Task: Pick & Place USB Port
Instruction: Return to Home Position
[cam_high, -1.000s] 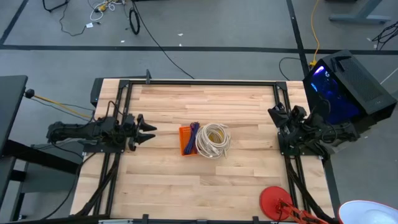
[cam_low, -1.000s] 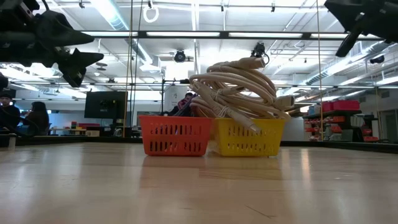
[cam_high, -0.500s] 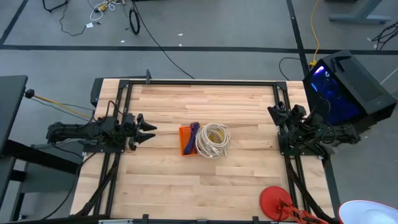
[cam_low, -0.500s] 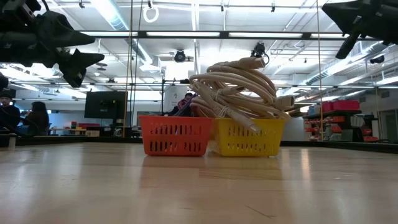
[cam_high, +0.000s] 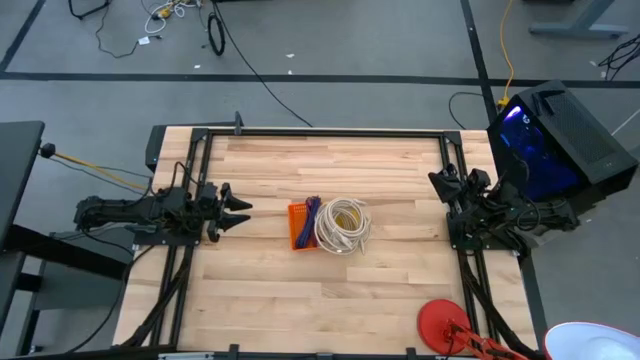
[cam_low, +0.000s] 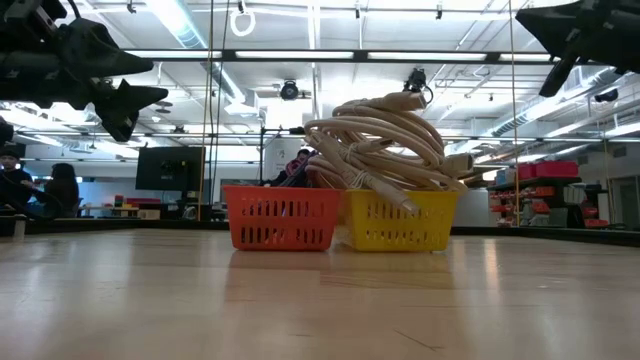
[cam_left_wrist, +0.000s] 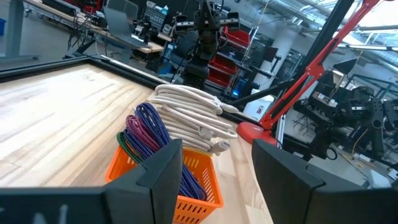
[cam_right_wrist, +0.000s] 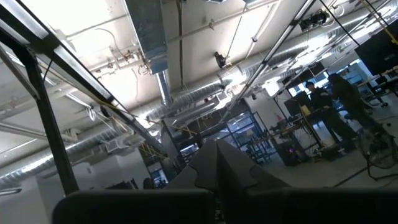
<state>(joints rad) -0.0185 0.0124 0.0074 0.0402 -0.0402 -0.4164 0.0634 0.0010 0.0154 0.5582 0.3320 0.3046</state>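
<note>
Cables (cam_high: 311, 213): in orange bin (cam_high: 296, 229).
Left gripper (cam_high: 244, 214): spread, empty, left of bin.
Right gripper (cam_high: 440, 183): pressed together, well right of bin.

From above, the white cable coil (cam_high: 343, 224) hides nearly all of the yellow bin (cam_low: 400, 230). A white round thing (cam_high: 590, 342) beyond the tabletop's (cam_high: 300, 300) near right corner is cut off. The cables (cam_high: 312, 212) in the orange bin (cam_high: 296, 230) can be told apart by colour.
</note>
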